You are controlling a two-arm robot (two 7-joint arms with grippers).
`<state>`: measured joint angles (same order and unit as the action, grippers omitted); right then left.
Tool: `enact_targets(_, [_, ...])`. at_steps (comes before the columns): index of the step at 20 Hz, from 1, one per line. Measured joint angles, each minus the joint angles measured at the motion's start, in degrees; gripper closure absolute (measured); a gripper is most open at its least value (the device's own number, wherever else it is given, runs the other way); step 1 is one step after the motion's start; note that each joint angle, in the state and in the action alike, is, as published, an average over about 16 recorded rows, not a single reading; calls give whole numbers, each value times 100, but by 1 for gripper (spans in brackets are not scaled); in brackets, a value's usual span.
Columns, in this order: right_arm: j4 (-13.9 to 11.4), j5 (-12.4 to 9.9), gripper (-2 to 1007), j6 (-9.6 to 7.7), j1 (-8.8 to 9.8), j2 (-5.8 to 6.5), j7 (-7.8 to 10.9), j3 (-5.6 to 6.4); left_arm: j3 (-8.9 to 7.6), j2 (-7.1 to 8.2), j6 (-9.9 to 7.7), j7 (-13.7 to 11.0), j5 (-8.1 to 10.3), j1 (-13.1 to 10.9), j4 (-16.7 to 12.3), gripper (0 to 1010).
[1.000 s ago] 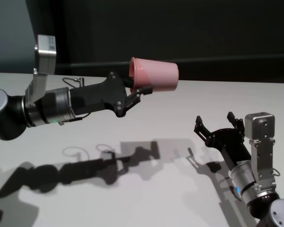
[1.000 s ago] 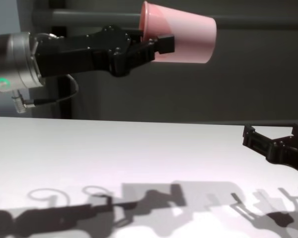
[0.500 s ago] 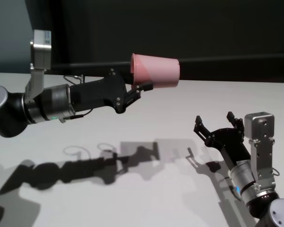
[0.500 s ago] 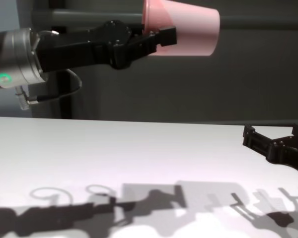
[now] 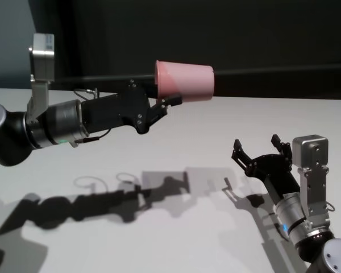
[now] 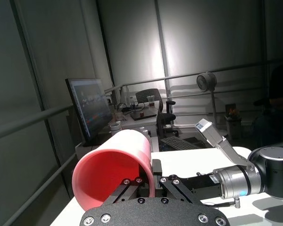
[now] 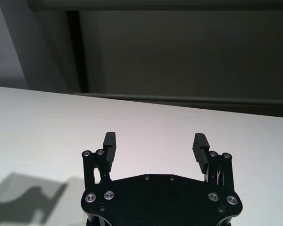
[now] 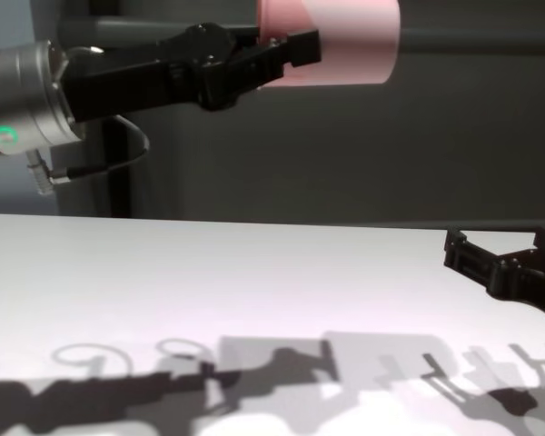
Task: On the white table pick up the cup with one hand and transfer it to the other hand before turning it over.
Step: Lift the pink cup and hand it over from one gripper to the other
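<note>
Left gripper (image 5: 169, 102) raised well above the white table (image 5: 193, 148), toward its far edge, fingers clamped tight on the rim wall of the cup (image 5: 184, 81); cup lying on its side in mid-air, mouth turned back to the gripper body, base pointing toward the right side of the tabletop; clear of the surface, nothing beneath it but its own shadow with the arm's; from the left wrist view, pink cup (image 6: 114, 167) seen mouth-on, one finger inside the rim and one outside, left gripper (image 6: 148, 181) pinching the wall between them; from the chest view, cup (image 8: 331, 41) cut off by the upper frame edge, left gripper (image 8: 286, 50) at its lower rim.

Right gripper (image 5: 261, 152) low near the right edge of the tabletop, just over the surface, jaws spread wide and holding nothing; well apart from the cup; in the right wrist view, right gripper (image 7: 154, 146) with both fingers parted, bare white table (image 7: 47, 117) between and beyond them; in the chest view, right gripper (image 8: 504, 259) at the right frame edge, close above the table (image 8: 209, 282).
</note>
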<state>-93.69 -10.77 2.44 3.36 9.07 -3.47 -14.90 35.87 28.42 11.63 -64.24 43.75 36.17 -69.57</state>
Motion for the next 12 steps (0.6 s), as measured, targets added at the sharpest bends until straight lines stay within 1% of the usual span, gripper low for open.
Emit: enact_targets(12, [0,0,3,0,0,0,0,0,-58,-20,107,-44,112,-21,-33,962])
